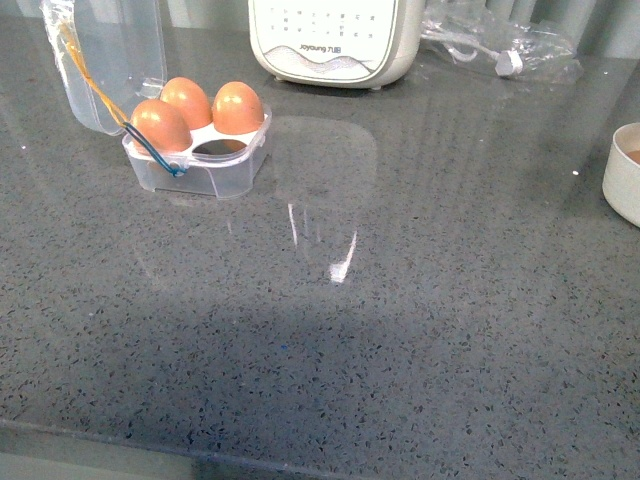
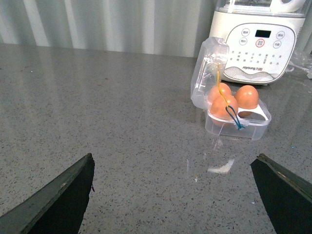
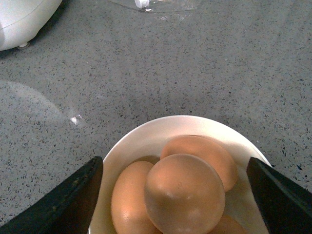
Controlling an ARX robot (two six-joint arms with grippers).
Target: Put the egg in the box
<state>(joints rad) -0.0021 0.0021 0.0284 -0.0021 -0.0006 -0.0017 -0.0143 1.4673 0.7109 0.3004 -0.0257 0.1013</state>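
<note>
The clear box (image 1: 200, 170) stands at the far left of the counter with its lid (image 1: 105, 60) open. It holds three orange-brown eggs (image 1: 186, 100); its front right cup is empty. The box also shows in the left wrist view (image 2: 237, 127), well ahead of my open, empty left gripper (image 2: 173, 195). My right gripper (image 3: 173, 195) is open and hovers right over a cream bowl (image 3: 141, 141) with several eggs. The top egg (image 3: 185, 192) lies between the jaws, untouched. Neither gripper shows in the front view.
A cream-white appliance (image 1: 330, 40) with buttons stands at the back, right of the box. A clear plastic bag (image 1: 500, 45) lies at the back right. The bowl's edge (image 1: 622, 175) shows at the far right of the front view.
</note>
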